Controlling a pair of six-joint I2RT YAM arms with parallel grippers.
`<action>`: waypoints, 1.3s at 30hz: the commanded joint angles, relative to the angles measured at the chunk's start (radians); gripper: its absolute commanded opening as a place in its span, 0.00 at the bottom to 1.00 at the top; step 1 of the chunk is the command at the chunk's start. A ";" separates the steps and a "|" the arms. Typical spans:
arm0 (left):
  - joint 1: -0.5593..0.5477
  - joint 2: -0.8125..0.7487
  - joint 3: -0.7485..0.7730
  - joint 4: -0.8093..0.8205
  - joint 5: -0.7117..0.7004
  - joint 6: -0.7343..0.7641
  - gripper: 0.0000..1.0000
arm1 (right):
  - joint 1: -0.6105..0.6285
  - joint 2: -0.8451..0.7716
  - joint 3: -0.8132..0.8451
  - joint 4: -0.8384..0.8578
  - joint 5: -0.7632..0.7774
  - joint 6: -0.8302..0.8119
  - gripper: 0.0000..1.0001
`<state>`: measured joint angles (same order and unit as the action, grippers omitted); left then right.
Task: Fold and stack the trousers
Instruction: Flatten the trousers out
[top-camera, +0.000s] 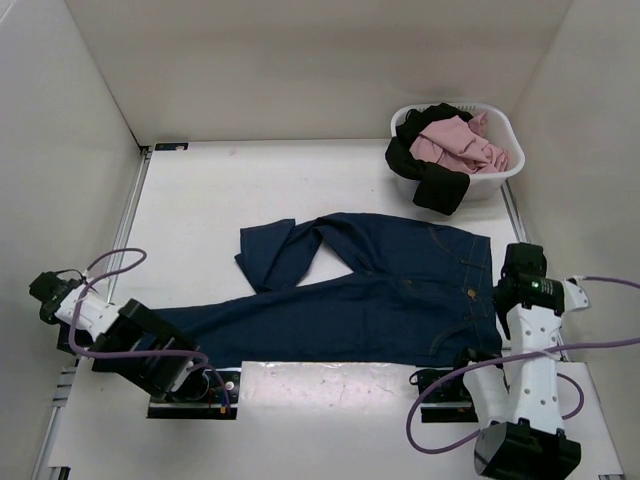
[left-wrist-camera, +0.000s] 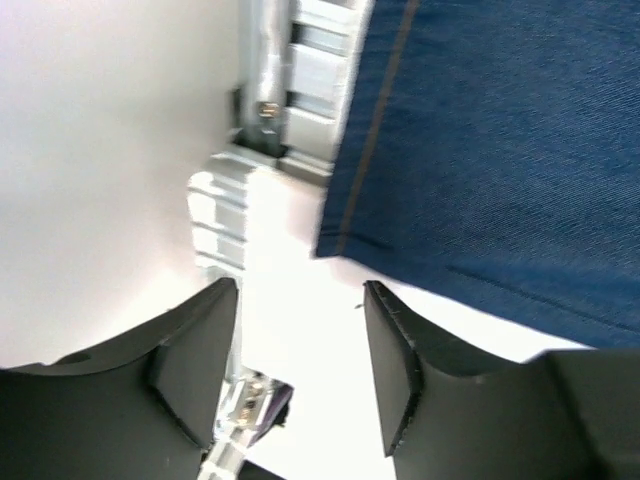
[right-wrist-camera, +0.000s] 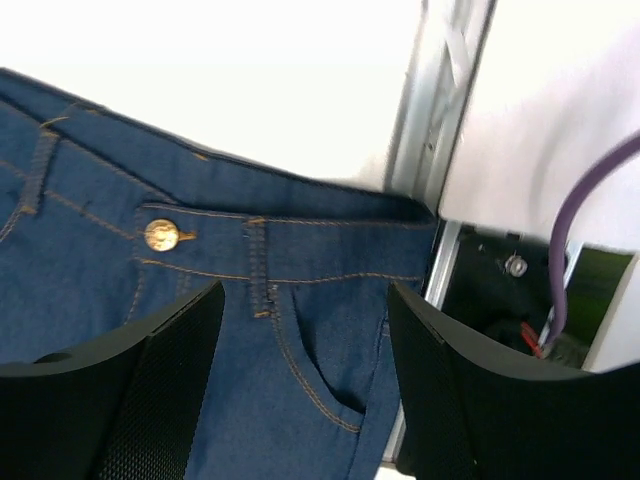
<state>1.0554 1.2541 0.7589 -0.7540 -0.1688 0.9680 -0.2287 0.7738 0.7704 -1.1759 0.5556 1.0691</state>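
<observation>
The dark navy jeans (top-camera: 380, 295) lie flat across the table, waistband to the right, one leg reaching left to the near edge, the other bent up toward the middle. My left gripper (left-wrist-camera: 300, 300) is open and empty, just off the hem of the near leg (left-wrist-camera: 480, 150). My right gripper (right-wrist-camera: 305, 300) is open and empty above the waistband corner, over the front pocket (right-wrist-camera: 320, 370), with the brass button (right-wrist-camera: 160, 235) to its left. In the top view the left gripper (top-camera: 110, 340) is at the leg end and the right gripper (top-camera: 520, 275) at the waistband.
A white laundry basket (top-camera: 505, 175) at the back right holds a pink garment (top-camera: 455, 145) and a black garment (top-camera: 430, 175) draped over its rim. Metal rails (left-wrist-camera: 290, 90) run along the table's side edges. White walls enclose the table.
</observation>
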 joint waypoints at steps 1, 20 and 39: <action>-0.003 -0.048 0.045 -0.001 -0.015 0.052 0.67 | -0.003 0.057 0.101 0.057 0.038 -0.132 0.71; -0.461 0.232 -0.020 0.160 0.043 -0.274 0.61 | 0.015 0.439 -0.028 0.392 -0.230 -0.291 0.64; -1.120 0.925 1.066 -0.229 0.403 -0.598 0.94 | -0.003 0.898 0.487 0.447 -0.344 -0.485 0.80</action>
<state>-0.0566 2.0930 1.7916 -0.8764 0.1455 0.4412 -0.2222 1.5776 1.2243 -0.7437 0.2695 0.5949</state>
